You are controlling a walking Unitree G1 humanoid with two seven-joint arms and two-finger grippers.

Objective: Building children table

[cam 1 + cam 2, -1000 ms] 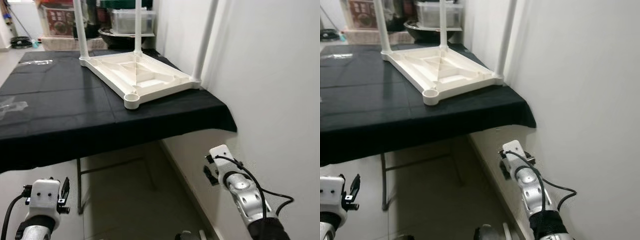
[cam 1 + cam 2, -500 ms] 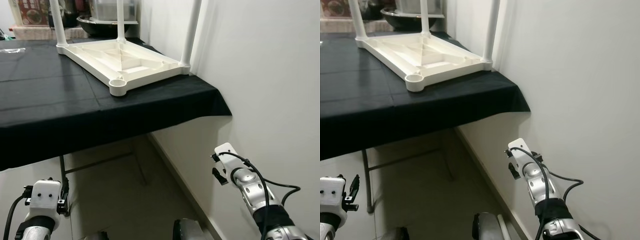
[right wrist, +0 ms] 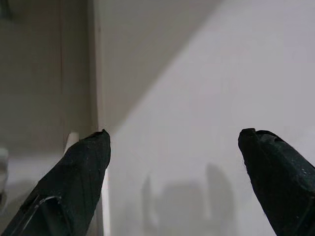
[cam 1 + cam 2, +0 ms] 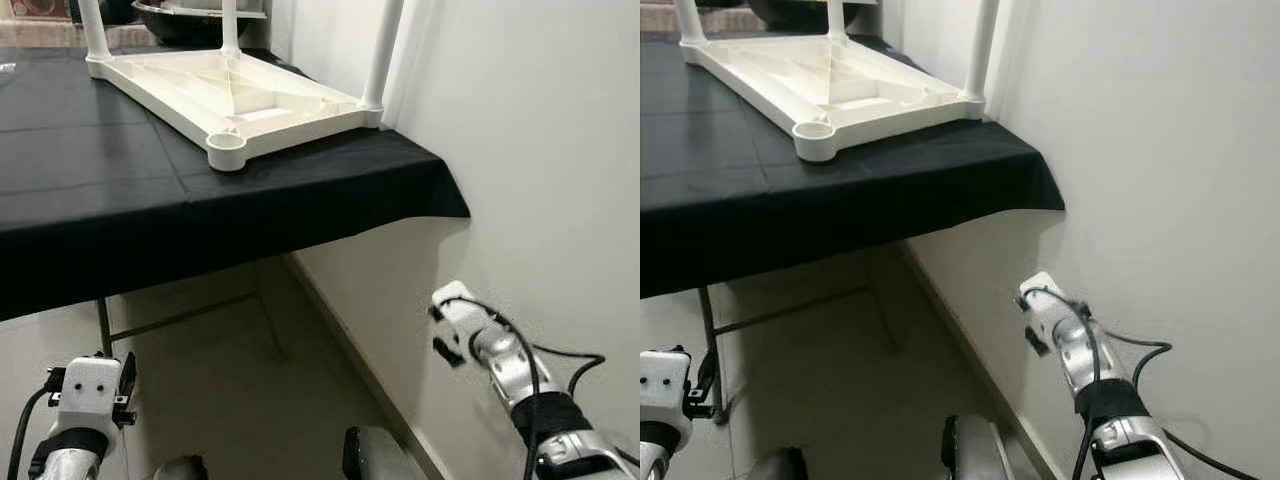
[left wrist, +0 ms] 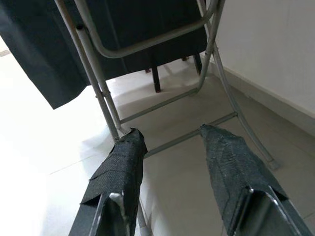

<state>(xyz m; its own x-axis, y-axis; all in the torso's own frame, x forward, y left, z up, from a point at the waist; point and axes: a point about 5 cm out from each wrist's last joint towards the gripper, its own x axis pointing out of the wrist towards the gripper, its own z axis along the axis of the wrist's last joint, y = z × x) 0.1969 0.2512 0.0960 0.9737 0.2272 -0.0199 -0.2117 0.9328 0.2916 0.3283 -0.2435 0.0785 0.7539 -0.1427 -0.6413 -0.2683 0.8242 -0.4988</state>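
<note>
White plastic is what we see first: the children table [image 4: 232,88] lies upside down on a black tablecloth [image 4: 120,190], close to the corner that is next to the white wall [image 4: 540,150]. Three white legs [image 4: 383,50] stand up from its corners, and the nearest corner socket [image 4: 226,152] has no leg in it.

Our left gripper [image 5: 170,152] hangs low, under the edge of the cloth, and its two black fingers [image 5: 120,162] are spread apart with nothing between them. In its wrist view we look at the grey metal frame [image 5: 98,93] of the folding table and the pale floor [image 5: 187,187].

Our right gripper [image 3: 174,162] is down beside the wall, below the cloth corner. Its jaws are wide apart and hold nothing, and they point at the wall.
</note>
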